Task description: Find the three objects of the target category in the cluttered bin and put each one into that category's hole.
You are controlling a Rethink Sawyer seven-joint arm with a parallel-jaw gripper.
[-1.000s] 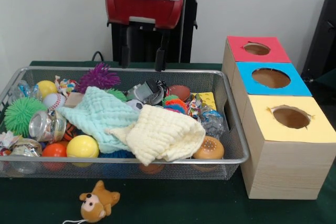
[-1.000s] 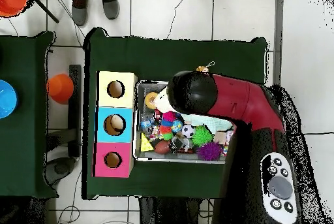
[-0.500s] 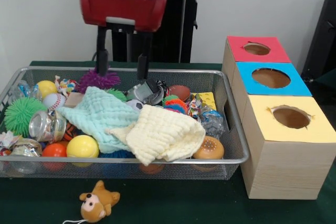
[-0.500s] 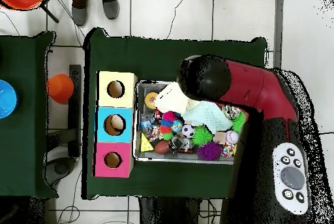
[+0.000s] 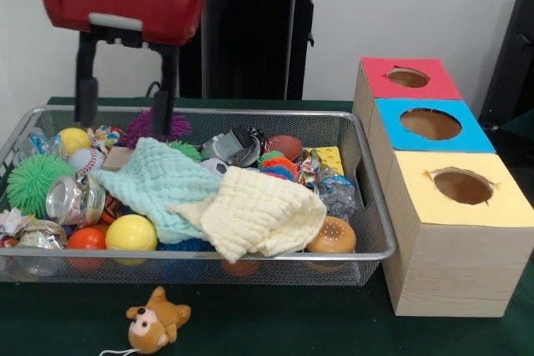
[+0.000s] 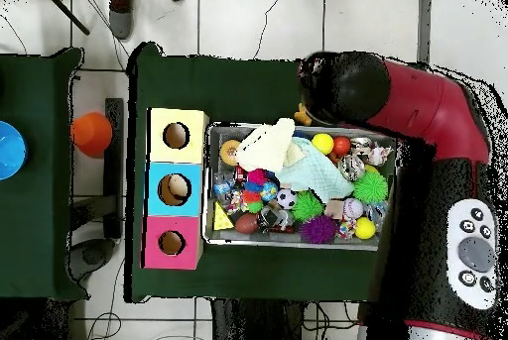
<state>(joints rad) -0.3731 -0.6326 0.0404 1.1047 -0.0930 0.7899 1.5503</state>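
Note:
A wire-mesh bin (image 5: 250, 253) holds a jumble of toys under a mint cloth (image 5: 154, 181) and a cream cloth (image 5: 259, 214). Around the cloths I see a yellow ball (image 5: 131, 233), a green spiky ball (image 5: 33, 181), a purple spiky ball (image 5: 171, 125), a baseball (image 5: 83, 158) and a burger toy (image 5: 331, 235). My gripper (image 5: 125, 122) hangs open above the bin's near edge, left of its middle, with nothing between its fingers. To the right stand three boxes with holes: red (image 5: 409, 78), blue (image 5: 431, 124), yellow (image 5: 461, 187). In the overhead view the arm (image 6: 357, 88) hides the gripper.
A small brown plush bear (image 5: 156, 318) lies on the green table outside the bin's near wall. In the overhead view, the bin (image 6: 298, 245) sits beside the box row (image 6: 177, 189). A person's shoe (image 6: 121, 21) shows at the top, and an orange object (image 6: 91, 133) stands left of the table.
My gripper has travelled from above the bin's near middle to its near edge, further left in the front view, rising a little. It stays open and holds nothing. The bin's contents look unchanged.

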